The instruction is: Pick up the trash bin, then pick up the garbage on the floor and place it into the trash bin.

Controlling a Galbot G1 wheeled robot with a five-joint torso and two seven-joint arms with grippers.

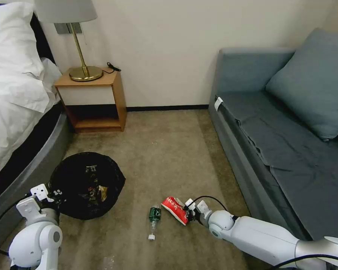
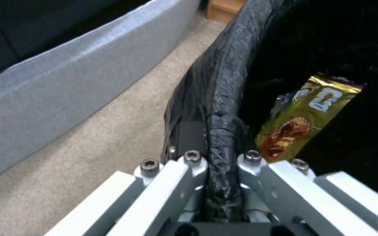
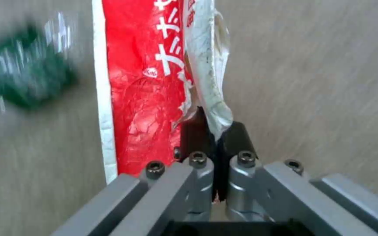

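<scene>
The trash bin (image 1: 87, 184), lined with a crinkly black bag, sits low at my left beside the bed. My left gripper (image 1: 55, 195) is shut on its rim (image 2: 217, 108). Inside the bin lies a gold-brown wrapper (image 2: 305, 118), also seen as wrappers (image 1: 97, 192) from the head view. My right gripper (image 1: 189, 214) is shut on the edge of the red-white wrapper (image 1: 175, 209), which hangs from the black fingertips (image 3: 198, 131) just above the carpet. The clear bottle (image 1: 154, 220) with green label and white cap lies on the floor, left of that wrapper; it is a green blur (image 3: 23, 82) in the right wrist view.
A bed (image 1: 15, 97) with a grey base (image 2: 57, 88) runs along the left. A wooden nightstand (image 1: 92, 98) with a brass lamp (image 1: 80, 56) stands at the back wall. A grey sofa (image 1: 285, 131) fills the right side. Open carpet (image 1: 165, 150) lies between them.
</scene>
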